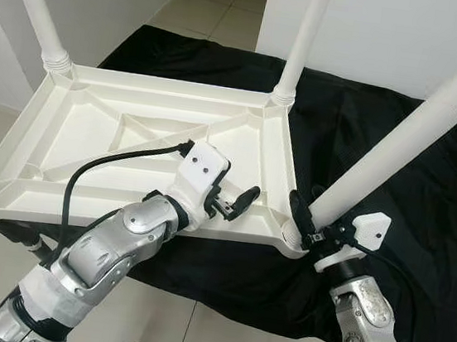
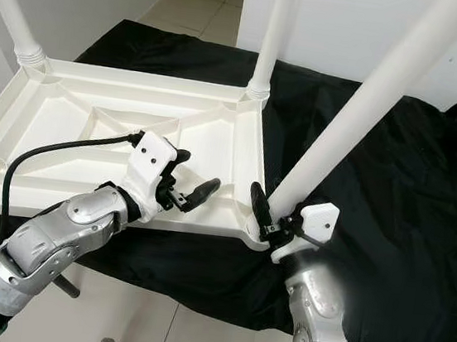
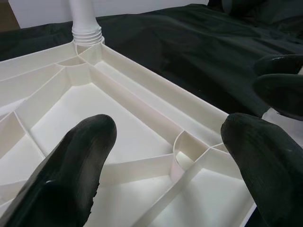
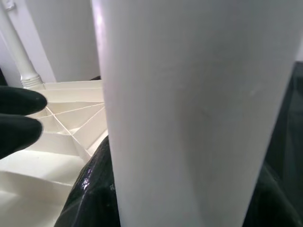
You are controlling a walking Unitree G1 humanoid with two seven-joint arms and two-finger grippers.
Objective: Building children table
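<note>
Upside-down white tabletop (image 1: 91, 133) lies on black cloth (image 1: 425, 203), ribbed underside up. Right gripper (image 1: 312, 225) has its fingers clamped on the base of a white leg (image 1: 408, 131), the leg tilted and sitting at the near corner socket. Left gripper (image 1: 232, 198) hovers over the tray's near edge, fingers (image 3: 71, 175) spread wide, nothing between them, just beside the right gripper's fingers.

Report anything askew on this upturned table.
The leg held in the right gripper at the near right corner leans well over, while the two far legs stand upright. The left gripper hovers open over the tabletop.
</note>
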